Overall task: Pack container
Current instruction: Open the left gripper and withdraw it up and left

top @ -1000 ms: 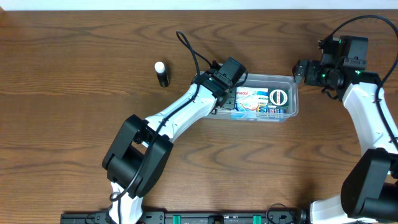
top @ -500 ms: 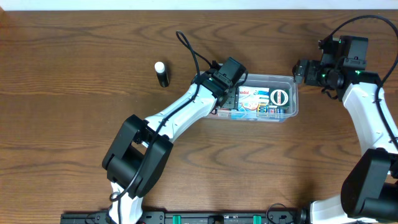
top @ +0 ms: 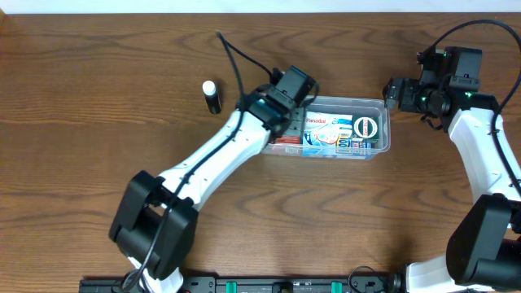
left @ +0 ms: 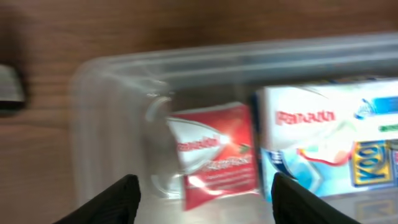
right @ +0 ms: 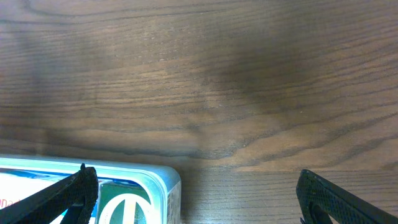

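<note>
Your brown wooden table (top: 98, 163) carries the clear plastic rectangular container (top: 386, 130), which lies between your two pincers.

Your left pincer (left: 206, 183) hangs over one rounded end of the container. Its fingers are apart and nothing is between them. Your right pincer (right: 196, 177) hovers over bare wood just beside the opposite end, spread wide and also holding nothing.

Inside the container, a white-and-blue cardboard carton (left: 329, 143) lies below the left pincer, on the side towards the right pincer. A red foil sachet (left: 214, 152) lies flat directly beneath the gap between the left fingers, touching the carton. A square green box with a round white logo (top: 365, 127) sits in the end nearest the right pincer. A small black tube with a white cap (top: 212, 96) lies on the table, well apart from the left pincer and outside the container.
</note>
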### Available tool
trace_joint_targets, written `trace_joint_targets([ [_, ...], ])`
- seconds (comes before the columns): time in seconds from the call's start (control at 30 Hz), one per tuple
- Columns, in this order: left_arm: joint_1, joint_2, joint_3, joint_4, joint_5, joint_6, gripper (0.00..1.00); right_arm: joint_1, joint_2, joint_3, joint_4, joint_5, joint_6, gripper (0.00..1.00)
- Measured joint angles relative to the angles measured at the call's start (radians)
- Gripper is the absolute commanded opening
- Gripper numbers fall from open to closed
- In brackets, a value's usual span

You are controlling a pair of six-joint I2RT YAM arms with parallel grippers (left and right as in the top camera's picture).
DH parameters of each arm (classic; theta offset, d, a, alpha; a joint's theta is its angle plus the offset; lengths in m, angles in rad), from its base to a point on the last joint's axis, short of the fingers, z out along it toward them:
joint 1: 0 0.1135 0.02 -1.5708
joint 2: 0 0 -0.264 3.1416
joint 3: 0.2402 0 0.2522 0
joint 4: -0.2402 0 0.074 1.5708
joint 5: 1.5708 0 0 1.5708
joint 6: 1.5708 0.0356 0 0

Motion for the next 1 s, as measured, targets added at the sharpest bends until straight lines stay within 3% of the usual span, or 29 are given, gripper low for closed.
trace_joint_targets([
  [0.37,0.283,-0.140,0.000,-0.033,-0.026,0.058,0.70,0.000,0.000,0.000,0.000,0.000,0.000,0.99],
  [0.47,0.340,-0.141,0.000,0.000,-0.029,0.095,0.78,0.000,0.000,0.000,0.000,0.000,0.000,0.99],
  [0.67,0.411,-0.127,0.000,0.082,-0.029,0.120,0.79,0.000,0.000,0.000,0.000,0.000,0.000,0.99],
  [1.0,0.420,-0.055,0.000,0.109,-0.029,0.131,0.79,0.000,0.000,0.000,0.000,0.000,0.000,0.99],
])
